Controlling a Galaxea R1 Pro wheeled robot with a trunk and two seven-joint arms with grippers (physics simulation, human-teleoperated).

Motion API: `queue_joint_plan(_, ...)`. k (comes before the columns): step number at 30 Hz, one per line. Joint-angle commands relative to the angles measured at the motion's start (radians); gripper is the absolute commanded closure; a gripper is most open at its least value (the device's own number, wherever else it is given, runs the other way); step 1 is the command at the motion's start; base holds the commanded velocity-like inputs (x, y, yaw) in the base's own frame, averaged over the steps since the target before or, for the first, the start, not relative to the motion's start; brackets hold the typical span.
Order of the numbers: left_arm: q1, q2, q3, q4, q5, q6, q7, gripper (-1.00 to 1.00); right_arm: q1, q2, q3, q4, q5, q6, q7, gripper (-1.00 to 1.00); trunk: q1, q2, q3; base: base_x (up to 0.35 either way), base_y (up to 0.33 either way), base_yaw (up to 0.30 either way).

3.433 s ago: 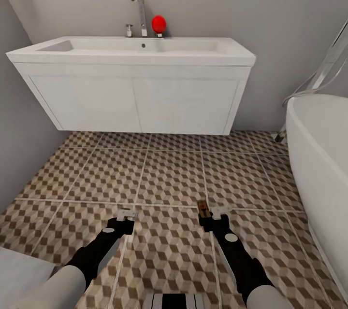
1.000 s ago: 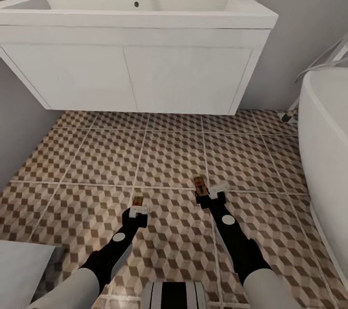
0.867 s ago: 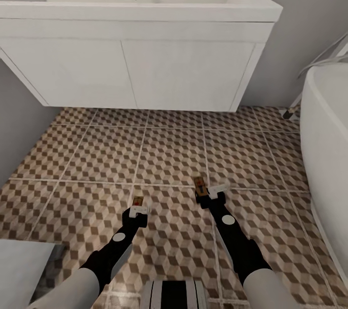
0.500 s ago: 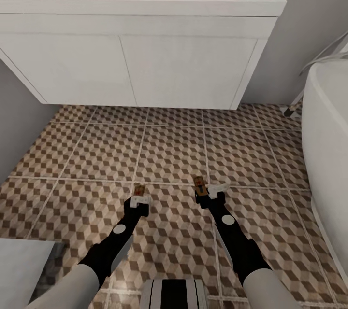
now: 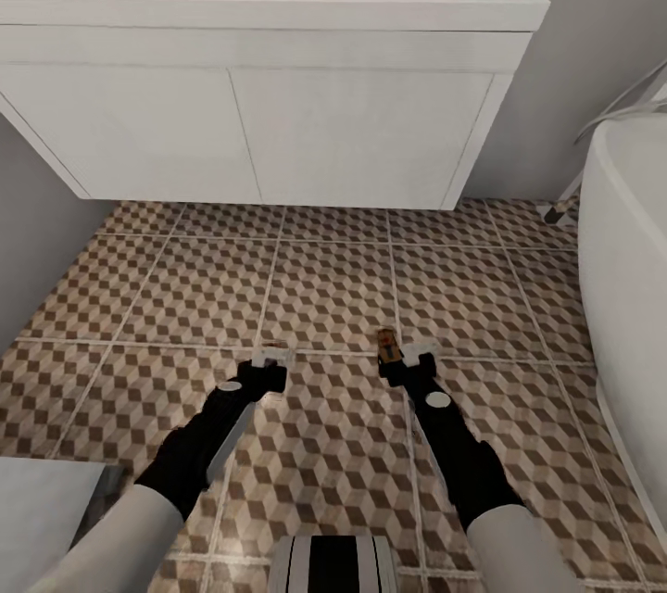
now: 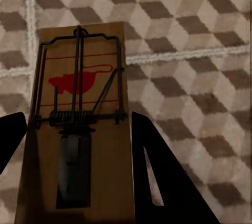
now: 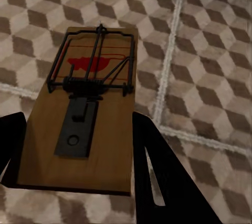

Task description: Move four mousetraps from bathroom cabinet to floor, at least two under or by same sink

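Floor: the bathroom floor (image 5: 324, 296) of large square tiles with a brown, beige and white cube pattern and pale grout lines lies bare between the robot and the sink; it is the surface where the traps must end
Sink unit: the white wall-hung sink vanity (image 5: 269, 139) stands ahead with open floor under it, so I judge both arms reach forward to put two traps near it
Bathtub: the white bathtub (image 5: 630, 296) is at the right side
Right gripper (image 5: 405, 355): its jaws are closed on a flat tan-brown wooden mousetrap with a dark wire spring and a red mouse print (image 7: 86, 124), held low over the tiles, not yet lying on them
Left gripper (image 5: 270, 359): its jaws grip a second such mousetrap (image 6: 79, 129), also over the tiles, still above the floor as I judge
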State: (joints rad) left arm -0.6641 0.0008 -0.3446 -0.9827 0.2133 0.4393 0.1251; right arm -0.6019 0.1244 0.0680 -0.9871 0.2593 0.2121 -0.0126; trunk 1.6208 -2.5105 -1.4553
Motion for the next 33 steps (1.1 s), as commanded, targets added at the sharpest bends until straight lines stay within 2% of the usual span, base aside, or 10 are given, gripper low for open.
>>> queue_joint_plan(1,-0.008,0.001,-0.002,-0.003,0.011,0.013,0.009,1.0,-0.008,0.0,0.001,-0.005,0.006,0.014,0.0,1.0,0.0,0.0,-0.001,0.0,0.0,0.0)
queue_joint_plan(5,-0.079,0.001,0.004,0.051,0.011,0.052,0.01,1.0,-0.075,0.0,0.001,-0.008,0.005,0.055,0.002,1.0,0.0,0.0,-0.001,0.0,0.0,0.0)
queue_joint_plan(10,-0.233,-0.003,0.012,0.221,0.012,0.064,0.011,1.0,-0.149,0.0,0.001,0.032,0.004,0.105,0.002,1.0,0.0,0.0,-0.001,0.0,0.0,0.0)
queue_joint_plan(14,-0.326,-0.041,0.013,0.344,0.011,0.066,0.014,1.0,-0.247,0.0,0.001,0.147,0.004,0.11,0.002,1.0,0.0,0.0,-0.001,0.0,0.0,0.0)
queue_joint_plan(17,-0.348,-0.055,0.012,0.374,0.011,0.066,0.016,1.0,-0.335,0.0,0.001,0.264,0.005,0.106,0.002,1.0,0.0,0.0,-0.001,0.0,0.0,0.0)
queue_joint_plan(20,-0.354,-0.056,0.011,0.42,0.01,0.044,0.015,1.0,-0.375,0.002,0.001,0.338,0.003,0.07,0.002,1.0,0.0,0.0,-0.001,0.0,0.0,0.0)
queue_joint_plan(25,-0.356,-0.033,0.008,0.448,0.009,-0.096,0.008,1.0,-0.387,0.014,0.002,0.362,0.003,0.019,0.005,1.0,0.0,0.0,-0.001,0.0,0.0,0.0)
queue_joint_plan(27,-0.356,-0.014,0.005,0.443,0.009,-0.12,0.004,1.0,-0.389,0.016,0.003,0.365,0.003,0.014,0.007,1.0,0.0,0.0,-0.001,0.0,0.0,0.0)
queue_joint_plan(30,-0.356,-0.002,0.003,0.413,0.009,-0.128,-0.005,1.0,-0.389,0.016,0.004,0.364,0.003,0.011,0.009,1.0,0.0,0.0,-0.001,0.0,0.0,0.0)
queue_joint_plan(33,-0.356,0.004,0.001,0.326,0.009,-0.123,-0.004,1.0,-0.389,0.016,0.004,0.364,0.003,0.006,0.009,1.0,0.0,0.0,-0.001,0.0,0.0,0.0)
